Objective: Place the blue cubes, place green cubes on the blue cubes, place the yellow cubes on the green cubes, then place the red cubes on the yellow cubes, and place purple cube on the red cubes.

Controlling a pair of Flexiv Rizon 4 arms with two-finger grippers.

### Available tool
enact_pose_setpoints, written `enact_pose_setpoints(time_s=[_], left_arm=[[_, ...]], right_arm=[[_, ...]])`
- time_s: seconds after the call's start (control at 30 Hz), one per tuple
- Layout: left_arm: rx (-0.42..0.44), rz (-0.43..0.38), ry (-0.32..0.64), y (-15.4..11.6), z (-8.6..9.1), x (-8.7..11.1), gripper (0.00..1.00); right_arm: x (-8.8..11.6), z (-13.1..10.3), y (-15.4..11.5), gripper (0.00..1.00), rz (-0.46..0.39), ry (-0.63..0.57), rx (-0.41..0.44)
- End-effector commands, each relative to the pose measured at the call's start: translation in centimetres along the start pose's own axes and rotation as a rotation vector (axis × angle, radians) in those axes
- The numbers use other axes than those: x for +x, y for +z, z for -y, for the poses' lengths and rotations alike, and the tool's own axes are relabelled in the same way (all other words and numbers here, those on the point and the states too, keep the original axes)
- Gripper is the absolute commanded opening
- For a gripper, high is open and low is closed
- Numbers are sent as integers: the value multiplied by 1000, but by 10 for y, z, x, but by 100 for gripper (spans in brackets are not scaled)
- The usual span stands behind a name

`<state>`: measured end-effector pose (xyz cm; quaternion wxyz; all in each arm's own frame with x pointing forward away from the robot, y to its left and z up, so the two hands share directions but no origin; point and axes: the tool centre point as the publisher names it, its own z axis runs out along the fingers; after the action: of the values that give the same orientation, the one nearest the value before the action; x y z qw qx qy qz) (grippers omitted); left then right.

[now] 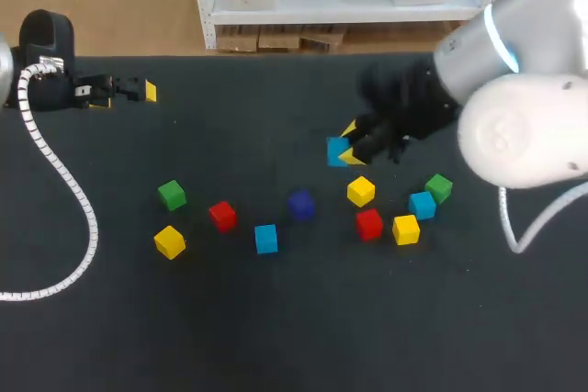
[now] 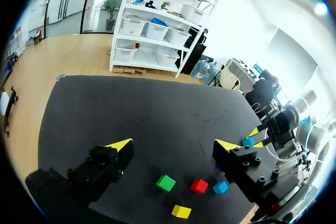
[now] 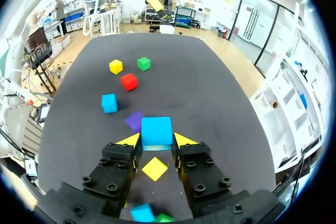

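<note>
Blue cube point(image 3: 156, 130) sits clamped between the yellow tips of the right claw point(image 3: 156, 140), apparently lifted off the table point(image 3: 210, 87).

left pincer point(image 2: 173, 144) agape; right pincer point(image 3: 157, 140) tight around blue cube point(image 3: 157, 129)

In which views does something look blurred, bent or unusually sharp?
Head view: the right arm is soft and out of focus; the purple cube looks smeared. Left wrist view: the table edges bow outward. Right wrist view: the gripped blue cube is sharp.
</note>
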<state>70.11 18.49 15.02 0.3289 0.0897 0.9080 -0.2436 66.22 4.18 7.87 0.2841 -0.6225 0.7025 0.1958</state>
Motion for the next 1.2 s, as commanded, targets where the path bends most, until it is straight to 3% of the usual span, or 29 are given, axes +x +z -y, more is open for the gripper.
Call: enact_pose_setpoints(time_s=[0.03,0.6,1.2], left_arm=[[0,0,0,0,0,0,100],[0,0,0,0,0,0,100],[0,0,0,0,0,0,100]], right_arm=[[0,14,25,0,6,0,-24],[14,26,78,0,-16,2,-63],[16,25,86,0,-22,-38,-122]])
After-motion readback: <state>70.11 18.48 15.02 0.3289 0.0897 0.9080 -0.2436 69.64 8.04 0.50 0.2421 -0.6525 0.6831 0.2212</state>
